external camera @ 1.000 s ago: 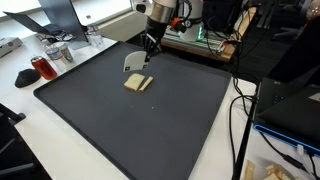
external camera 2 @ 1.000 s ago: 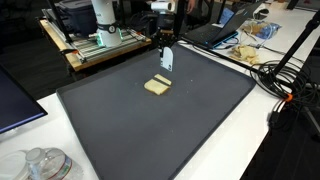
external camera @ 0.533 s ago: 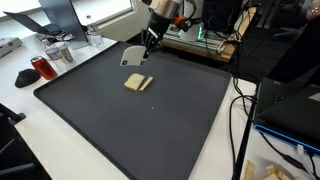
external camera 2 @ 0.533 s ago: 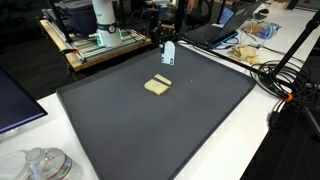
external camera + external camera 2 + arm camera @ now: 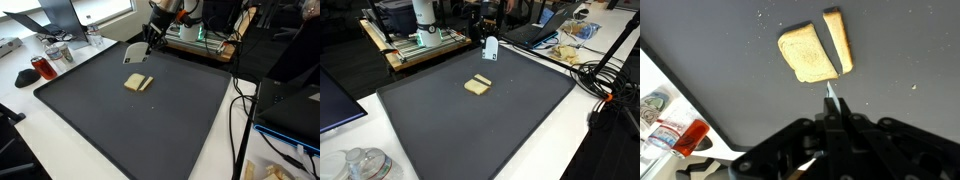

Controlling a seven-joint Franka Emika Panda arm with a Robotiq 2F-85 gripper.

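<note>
Because the black mat [image 5: 120,130] covers a large part of the table, it sets the stage for everything smaller: above its far edge hangs the gripper [image 5: 148,44], its fingers pressed together on the upper edge of a thin pale card [image 5: 134,54], which dangles in the air clear of the mat and up and back from the food. In the wrist view the card [image 5: 829,93] shows only edge-on as a bright sliver between the dark fingers, so it is very thin. I judge it light and fairly stiff, since it keeps flat while held by one edge, though the views are too coarse to tell whether it is plastic, metal or board. A smooth sheet like this may slip or swing, so a pinch across the flat faces near one edge, as here, seems the sound hold. Below lie a bread slice [image 5: 805,55] and, just beside it, a narrower crust strip [image 5: 837,42], both flat on the mat. Against the picture from a second ago, the card has risen a little higher; slice and strip lie as they did.
</note>
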